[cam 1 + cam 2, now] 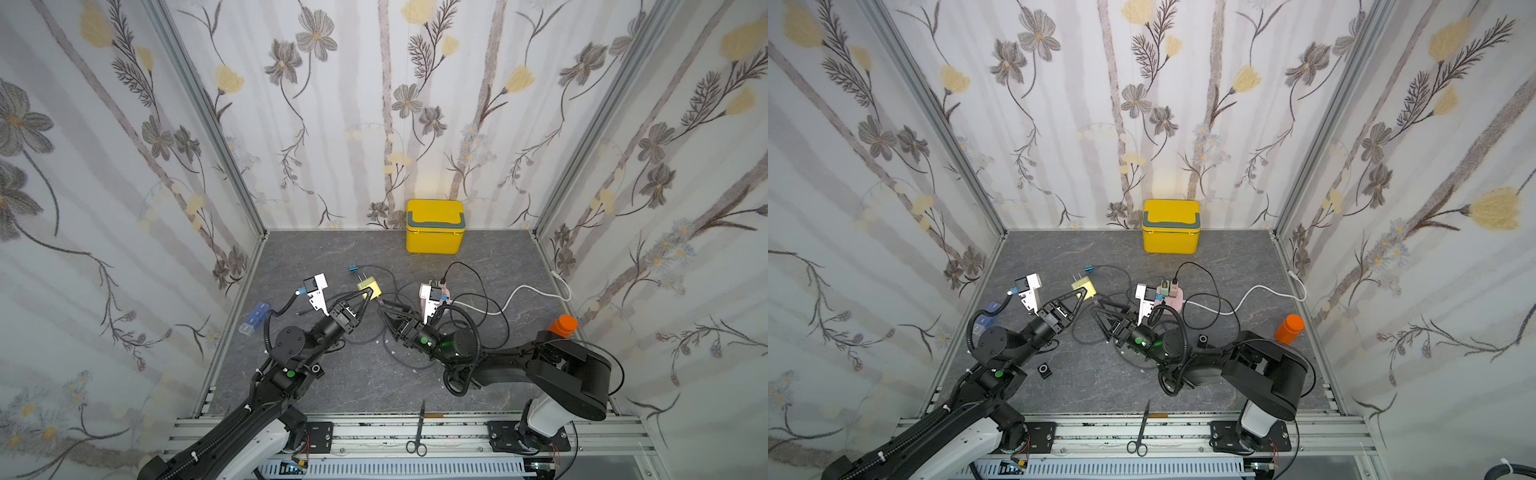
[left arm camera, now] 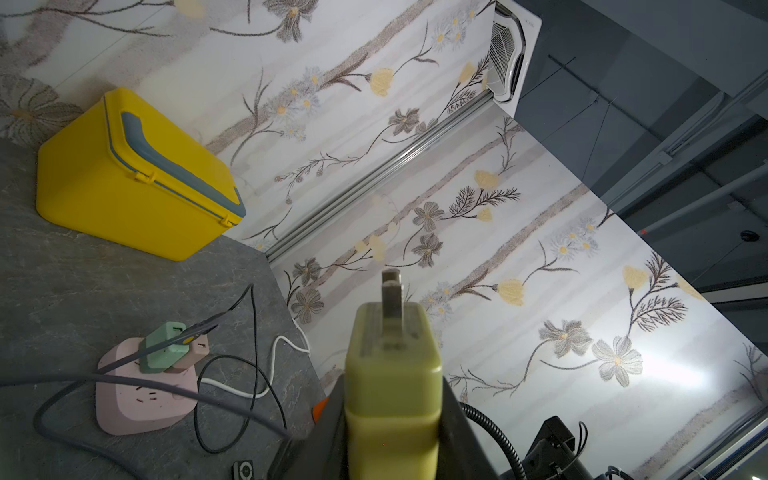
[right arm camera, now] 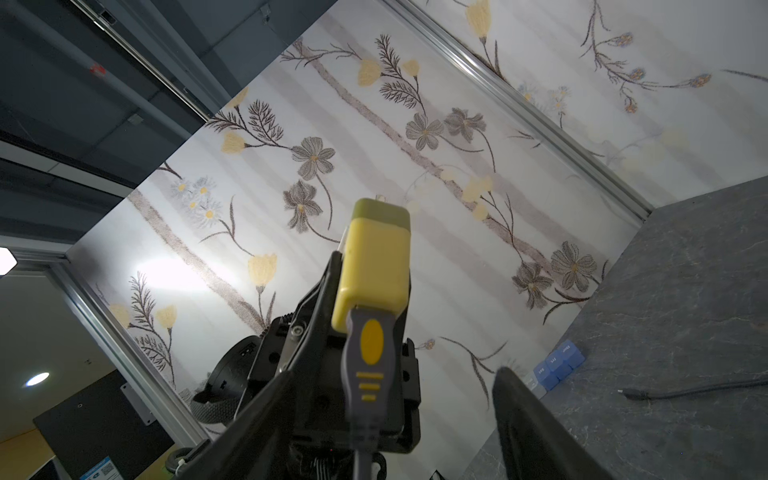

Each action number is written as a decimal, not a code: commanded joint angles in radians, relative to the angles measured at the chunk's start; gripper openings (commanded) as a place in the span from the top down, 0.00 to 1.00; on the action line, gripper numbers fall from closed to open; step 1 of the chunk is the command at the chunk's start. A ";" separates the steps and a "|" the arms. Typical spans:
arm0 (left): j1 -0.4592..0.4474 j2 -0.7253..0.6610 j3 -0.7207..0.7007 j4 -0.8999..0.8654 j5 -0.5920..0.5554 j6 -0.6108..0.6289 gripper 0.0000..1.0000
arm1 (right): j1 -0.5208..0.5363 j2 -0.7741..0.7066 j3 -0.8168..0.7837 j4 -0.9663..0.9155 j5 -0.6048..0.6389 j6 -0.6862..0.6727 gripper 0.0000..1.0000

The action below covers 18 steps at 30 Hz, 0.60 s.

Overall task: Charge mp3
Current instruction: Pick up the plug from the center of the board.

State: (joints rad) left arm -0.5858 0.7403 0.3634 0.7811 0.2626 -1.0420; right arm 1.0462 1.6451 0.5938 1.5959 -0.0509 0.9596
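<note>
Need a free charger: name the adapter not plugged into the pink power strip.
The yellow block-shaped plastic adapter, gripped in the left claw, prongs bare; the green adapter and beige adapter sit in the pink strip.

Top views overhead, facing down, sharing whole table [image 1: 365, 386]; wrist views close

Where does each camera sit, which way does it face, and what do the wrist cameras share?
Top views: above the front rail, looking down at the grey table; left arm and right arm show.
Left wrist: on left arm, looking past the gripped yellow block wall charger toward the pink power strip; left fingers show.
Right wrist: on right arm, facing the charger's cabled end; open right fingers show.
Shared: that charger.
</note>
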 commanded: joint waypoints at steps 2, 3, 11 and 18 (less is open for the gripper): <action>-0.017 0.006 -0.010 0.074 -0.022 -0.031 0.91 | -0.009 0.015 0.035 0.248 0.029 -0.009 0.26; -0.023 0.008 -0.016 0.078 -0.030 -0.034 0.91 | -0.009 0.017 0.043 0.249 0.034 -0.013 0.26; -0.043 0.048 -0.040 0.138 -0.050 -0.055 0.91 | -0.011 0.034 0.087 0.249 0.027 -0.014 0.43; -0.045 0.046 -0.035 0.140 -0.077 -0.043 0.90 | -0.011 0.048 0.089 0.250 -0.001 0.042 0.56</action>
State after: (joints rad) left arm -0.6296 0.7853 0.3248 0.8703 0.1947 -1.0927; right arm 1.0348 1.6901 0.6769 1.6028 -0.0284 0.9661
